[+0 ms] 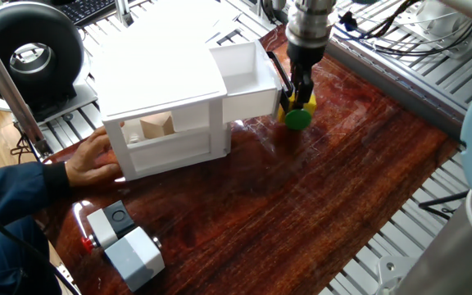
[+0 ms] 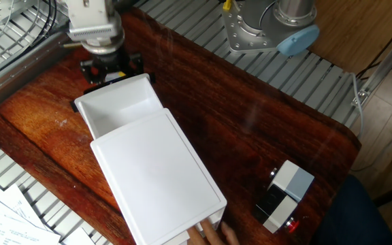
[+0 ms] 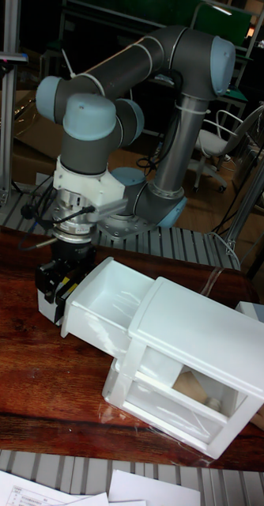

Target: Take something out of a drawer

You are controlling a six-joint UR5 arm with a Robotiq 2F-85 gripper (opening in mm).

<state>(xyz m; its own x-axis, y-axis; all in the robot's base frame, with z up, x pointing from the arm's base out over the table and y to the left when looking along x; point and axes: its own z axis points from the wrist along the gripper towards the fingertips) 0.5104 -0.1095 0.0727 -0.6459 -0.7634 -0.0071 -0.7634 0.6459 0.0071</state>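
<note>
Though the arm blocks most of it, I can see the yellow block (image 1: 307,102) low above the table (image 1: 334,188), just beside the handle end of the open drawer (image 1: 248,78). My gripper (image 1: 298,101) has its jaws closed on it. Its green disc (image 1: 297,119) faces sideways, along the drawer's front. From the other fixed view the block is hidden. A hand (image 1: 93,160) steadies the cabinet.

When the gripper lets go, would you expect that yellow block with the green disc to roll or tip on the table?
The yellow block looks rigid and flat-sided, so probably steady. Its green disc is round and might roll if it lands on edge. The gripper holds it low above the table.
</note>
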